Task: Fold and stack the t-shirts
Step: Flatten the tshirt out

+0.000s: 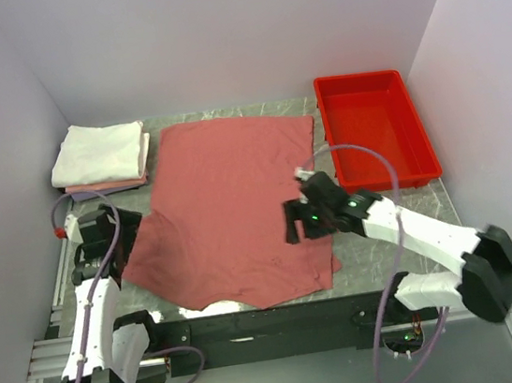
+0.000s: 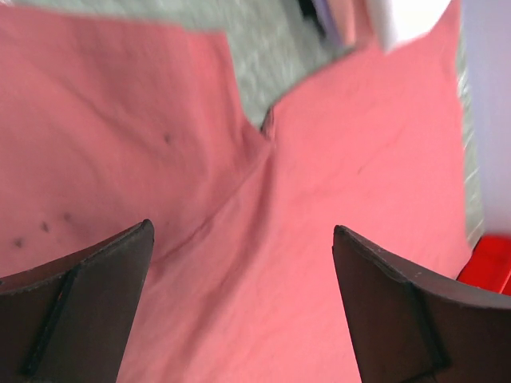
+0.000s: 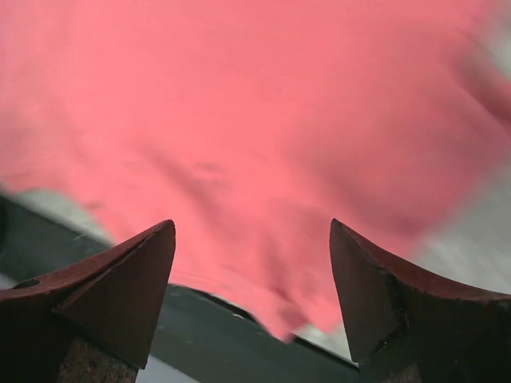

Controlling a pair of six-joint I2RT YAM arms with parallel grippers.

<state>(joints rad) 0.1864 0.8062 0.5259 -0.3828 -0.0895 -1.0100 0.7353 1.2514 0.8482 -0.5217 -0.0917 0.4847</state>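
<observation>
A dusty salmon-red t-shirt (image 1: 229, 200) lies spread flat on the middle of the table, with its collar toward the near edge. A stack of folded white and pale pink t-shirts (image 1: 100, 153) sits at the back left. My left gripper (image 1: 123, 239) is open and empty at the shirt's left sleeve. The left wrist view shows the left gripper (image 2: 239, 307) just above the red cloth (image 2: 335, 175). My right gripper (image 1: 295, 228) is open and empty over the shirt's right side. The right wrist view shows the right gripper (image 3: 251, 279) above the shirt's edge (image 3: 239, 144).
A rigid bright red plastic tray (image 1: 375, 128) stands empty at the back right. The dark front edge of the table (image 3: 200, 335) shows under the right gripper. Grey walls close in the left, back and right sides.
</observation>
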